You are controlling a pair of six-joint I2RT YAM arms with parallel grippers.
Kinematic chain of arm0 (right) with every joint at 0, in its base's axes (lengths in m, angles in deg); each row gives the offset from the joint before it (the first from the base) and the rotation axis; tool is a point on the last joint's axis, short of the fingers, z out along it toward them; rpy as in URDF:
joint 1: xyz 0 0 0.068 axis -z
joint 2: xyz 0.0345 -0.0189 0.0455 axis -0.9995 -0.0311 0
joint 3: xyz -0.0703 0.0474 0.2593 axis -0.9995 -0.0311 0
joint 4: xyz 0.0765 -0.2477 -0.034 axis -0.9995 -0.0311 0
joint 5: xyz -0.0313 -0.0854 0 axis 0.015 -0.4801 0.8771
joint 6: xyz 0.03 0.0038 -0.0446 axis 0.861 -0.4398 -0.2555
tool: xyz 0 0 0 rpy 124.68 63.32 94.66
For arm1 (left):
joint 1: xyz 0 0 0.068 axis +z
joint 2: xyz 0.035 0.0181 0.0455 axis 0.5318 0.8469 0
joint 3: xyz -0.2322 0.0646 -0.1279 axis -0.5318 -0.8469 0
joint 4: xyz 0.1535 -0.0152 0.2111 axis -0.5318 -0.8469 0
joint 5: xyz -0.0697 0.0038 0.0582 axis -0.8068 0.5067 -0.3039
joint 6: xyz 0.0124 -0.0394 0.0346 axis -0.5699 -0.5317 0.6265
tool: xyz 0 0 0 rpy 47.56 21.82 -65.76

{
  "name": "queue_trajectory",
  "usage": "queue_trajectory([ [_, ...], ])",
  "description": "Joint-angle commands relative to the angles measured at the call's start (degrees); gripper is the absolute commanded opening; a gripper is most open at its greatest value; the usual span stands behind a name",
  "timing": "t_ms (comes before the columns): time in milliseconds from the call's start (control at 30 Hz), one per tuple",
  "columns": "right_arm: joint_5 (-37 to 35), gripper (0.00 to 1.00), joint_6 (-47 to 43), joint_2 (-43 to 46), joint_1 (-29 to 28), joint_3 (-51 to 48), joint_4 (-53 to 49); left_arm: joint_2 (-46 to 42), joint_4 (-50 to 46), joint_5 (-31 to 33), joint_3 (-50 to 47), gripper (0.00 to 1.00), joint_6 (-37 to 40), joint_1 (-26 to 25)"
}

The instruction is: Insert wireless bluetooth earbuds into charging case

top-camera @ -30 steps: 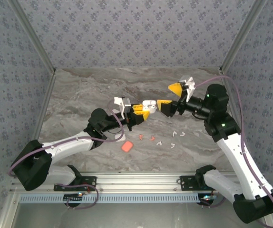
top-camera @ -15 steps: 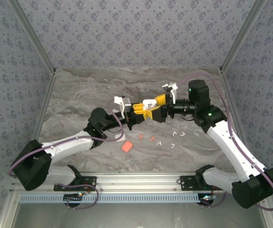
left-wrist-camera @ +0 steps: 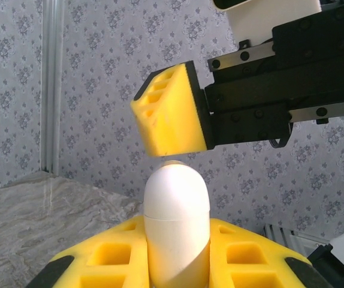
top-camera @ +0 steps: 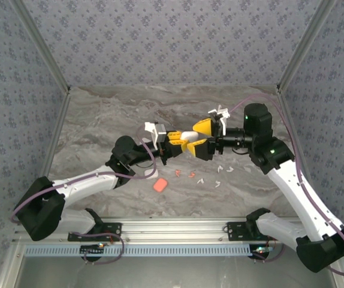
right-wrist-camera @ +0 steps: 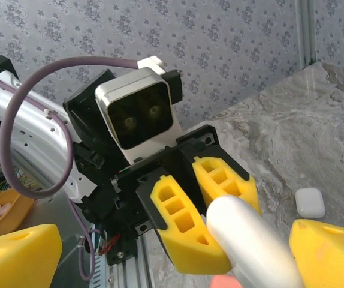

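Note:
A shut white charging case [top-camera: 190,133] is held above the table by my left gripper [top-camera: 183,140], which is shut on its lower half [left-wrist-camera: 177,240]. My right gripper [top-camera: 202,138] is open, one yellow finger [top-camera: 203,126] on the far side of the case's free end and the other on the near side. In the right wrist view the case [right-wrist-camera: 250,243] points at the camera between my wide-apart fingers [right-wrist-camera: 16,255]. Loose earbuds lie on the table below: two orange-red ones [top-camera: 178,173] and several white ones [top-camera: 220,170].
An orange-red case [top-camera: 160,184] lies on the marble table [top-camera: 100,126] near the left forearm. A second white case [right-wrist-camera: 310,202] rests on the table beyond the grippers. Patterned walls enclose the table on three sides.
My right gripper swung left from the back right to the held case, and now its open fingers sit either side of the case's end. The left gripper has stayed put, still holding the case.

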Motion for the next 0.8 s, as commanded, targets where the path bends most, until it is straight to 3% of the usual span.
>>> queue_trajectory([
  [0,-2.1,1.0,-1.7,0.2,-0.3,-0.3,-2.2,0.0,1.3,-0.2,1.8,0.0,0.7,-0.2],
  [200,-18.9,1.0,-4.4,1.3,0.3,2.4,-7.6,0.0,0.0,0.9,1.6,0.0,0.8,-0.2],
  [333,-27.1,1.0,-1.0,3.0,4.1,-0.8,-4.9,0.6,-3.9,4.1,1.8,0.0,1.5,-0.2],
  [567,-31.1,1.0,10.9,6.1,12.8,-11.1,1.5,5.4,-14.1,9.7,5.7,0.0,0.2,1.6],
  [767,-35.6,1.0,14.1,7.9,15.4,-13.7,-2.4,16.3,-24.9,9.3,15.3,0.0,-8.6,8.0],
])
